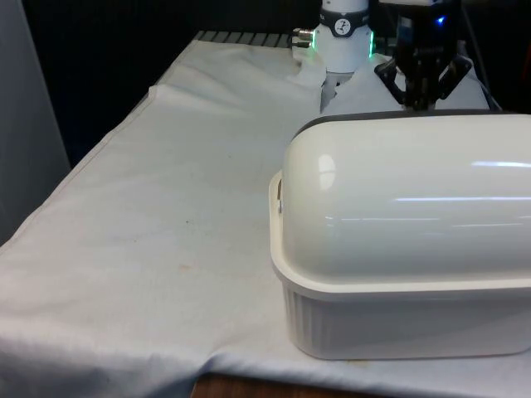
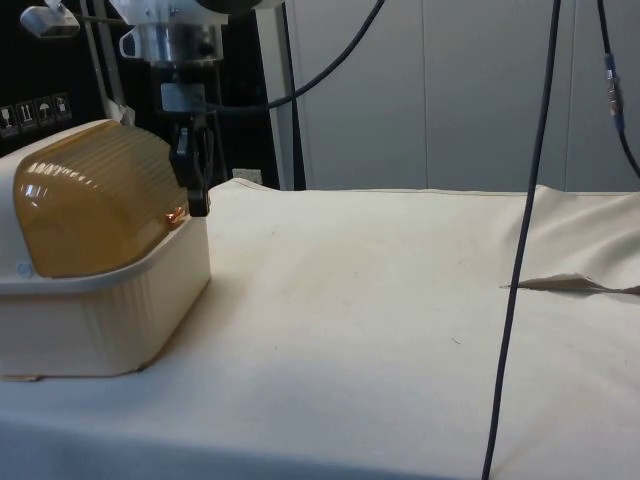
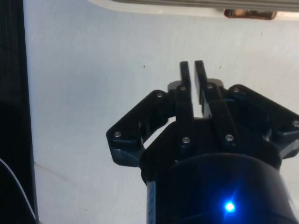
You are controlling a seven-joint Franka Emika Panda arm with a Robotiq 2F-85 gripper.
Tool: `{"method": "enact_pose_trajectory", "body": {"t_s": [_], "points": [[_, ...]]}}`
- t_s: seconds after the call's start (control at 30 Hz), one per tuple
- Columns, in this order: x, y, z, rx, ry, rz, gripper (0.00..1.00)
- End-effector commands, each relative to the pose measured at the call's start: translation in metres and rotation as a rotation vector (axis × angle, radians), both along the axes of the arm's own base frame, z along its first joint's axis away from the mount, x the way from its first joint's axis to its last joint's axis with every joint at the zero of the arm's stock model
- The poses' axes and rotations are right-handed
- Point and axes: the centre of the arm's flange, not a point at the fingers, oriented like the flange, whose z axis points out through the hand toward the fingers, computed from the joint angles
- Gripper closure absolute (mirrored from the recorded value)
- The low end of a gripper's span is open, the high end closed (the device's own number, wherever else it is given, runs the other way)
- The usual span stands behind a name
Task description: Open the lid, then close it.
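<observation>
A cream bread box stands at the front view's right, its rounded lid [image 1: 406, 199] down over the ribbed base [image 1: 398, 319]. The side view shows the lid [image 2: 95, 200] closed above the base [image 2: 110, 310], with a small copper handle [image 2: 178, 214] at its lower edge. My black gripper [image 1: 419, 93] hangs just behind the box, its tips [image 2: 197, 205] level with that handle and right beside it. In the wrist view the gripper [image 3: 192, 67] is nearly shut with nothing between its fingers, and the copper handle [image 3: 249, 14] lies a short way beyond and to one side of the tips.
White cloth [image 1: 182, 215] covers the table, with open room at the front view's left of the box. A black cable [image 2: 520, 260] hangs down in the side view. The cloth has a raised fold [image 2: 570, 284] near the side view's right.
</observation>
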Motion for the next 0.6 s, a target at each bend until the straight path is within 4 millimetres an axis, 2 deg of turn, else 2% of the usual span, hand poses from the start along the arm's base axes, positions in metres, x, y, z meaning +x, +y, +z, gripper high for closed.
{"method": "enact_pose_trajectory", "body": {"t_s": [0.0, 0.03, 0.07, 0.17, 0.2, 0.33, 0.37, 0.4, 0.43, 0.57], "points": [[-0.0002, -0.0001, 0.0003, 0.0, -0.001, -0.001, 0.89], [0.0, 0.0, 0.0, 0.0, 0.0, 0.0, 0.84], [-0.0003, -0.0001, -0.0004, -0.001, 0.001, 0.0, 0.84], [-0.0001, 0.0, -0.0001, -0.001, 0.001, 0.0, 0.67], [-0.0001, 0.0, -0.0001, -0.001, 0.001, 0.001, 0.58], [0.0, 0.0, 0.0, 0.0, 0.0, 0.0, 0.39], [-0.0002, 0.0, -0.0002, -0.001, 0.002, 0.001, 0.39], [0.0001, 0.0, 0.0003, -0.001, 0.001, 0.001, 0.35], [0.0001, 0.0, 0.0003, 0.0, 0.001, 0.0, 0.26], [-0.0002, 0.0, -0.0002, 0.0, 0.002, 0.0, 0.07]]}}
